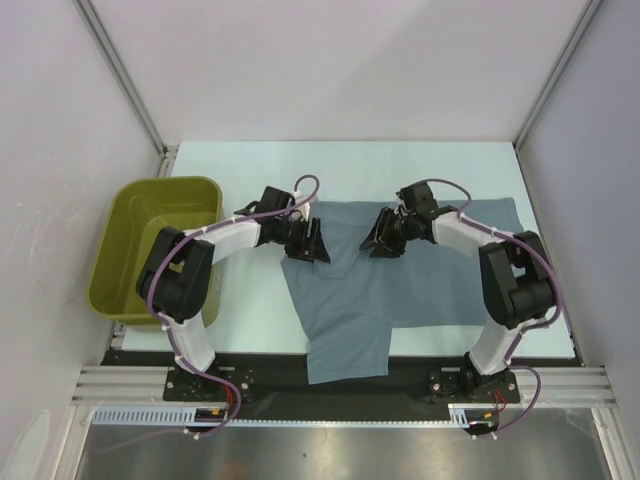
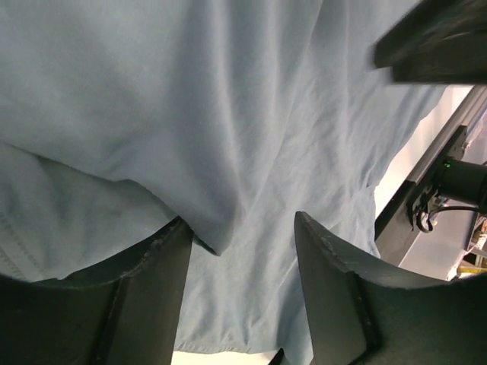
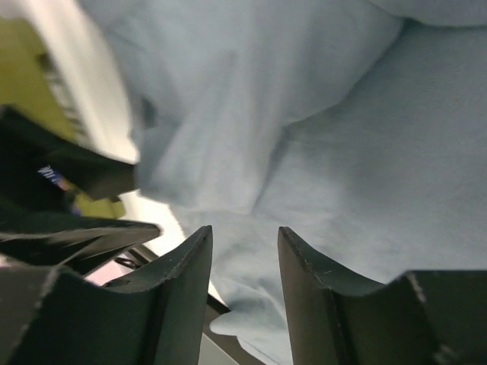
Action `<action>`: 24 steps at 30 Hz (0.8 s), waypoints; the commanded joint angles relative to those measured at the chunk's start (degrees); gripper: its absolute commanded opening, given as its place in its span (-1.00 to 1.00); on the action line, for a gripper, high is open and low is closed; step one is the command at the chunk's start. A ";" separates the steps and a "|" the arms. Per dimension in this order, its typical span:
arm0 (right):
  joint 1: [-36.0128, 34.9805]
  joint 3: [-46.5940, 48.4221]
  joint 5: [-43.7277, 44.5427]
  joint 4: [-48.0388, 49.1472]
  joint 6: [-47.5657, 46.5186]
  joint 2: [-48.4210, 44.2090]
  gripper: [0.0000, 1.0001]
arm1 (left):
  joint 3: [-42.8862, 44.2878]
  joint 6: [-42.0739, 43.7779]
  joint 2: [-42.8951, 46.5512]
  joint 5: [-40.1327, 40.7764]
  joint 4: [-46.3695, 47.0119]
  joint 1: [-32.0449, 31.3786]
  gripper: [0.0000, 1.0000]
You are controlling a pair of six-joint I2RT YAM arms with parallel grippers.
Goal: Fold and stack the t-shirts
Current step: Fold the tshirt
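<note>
**A:** Left gripper (image 2: 240, 228): how do the jaws stand?
**B:** Apart. A raised fold of the t-shirt (image 1: 400, 290) hangs into the gap, nearer one finger.
**A:** And the right gripper (image 3: 243, 236)?
**B:** Also parted, but narrower, low over the cloth.
**A:** Where's the shirt?
**B:** Spread on the table (image 1: 255, 300) between both arms, one part overhanging the near edge. The olive basket (image 1: 160, 186) sits apart, at the left.
</note>
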State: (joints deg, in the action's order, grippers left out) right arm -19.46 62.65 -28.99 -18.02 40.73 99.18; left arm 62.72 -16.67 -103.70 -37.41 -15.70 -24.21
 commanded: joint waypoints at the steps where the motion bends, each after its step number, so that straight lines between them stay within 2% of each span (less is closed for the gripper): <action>1: -0.23 2.65 0.16 1.41 1.28 2.42 -0.10 | 2.49 -1.43 -0.71 -3.61 2.07 0.30 0.12; 6: 0.48 5.11 0.43 -0.26 -0.39 4.62 -0.10 | 3.64 -5.83 -3.88 -10.75 7.35 0.48 -0.21; 8: 0.39 5.46 -0.44 0.09 -0.48 5.67 -0.09 | 3.81 -8.37 -3.35 -11.37 9.45 1.00 -0.47; 9: 0.39 5.29 -0.97 1.31 -0.30 5.94 -0.08 | 3.99 -9.86 -3.18 -11.37 9.90 1.70 -0.50; 17: 0.74 5.99 -3.52 3.69 1.19 10.15 -0.06 | 6.45 -14.35 -3.70 -11.28 12.71 5.48 -0.53; 24: 1.01 11.87 -5.55 4.74 4.35 15.60 -0.07 | 7.42 -18.48 -6.60 -13.04 15.44 6.28 -0.51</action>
State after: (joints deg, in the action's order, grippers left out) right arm -18.87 70.78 -32.47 -15.75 42.50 113.06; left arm 67.99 -32.14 -108.92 -47.42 -3.40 -17.96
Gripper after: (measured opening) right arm 0.470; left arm 0.243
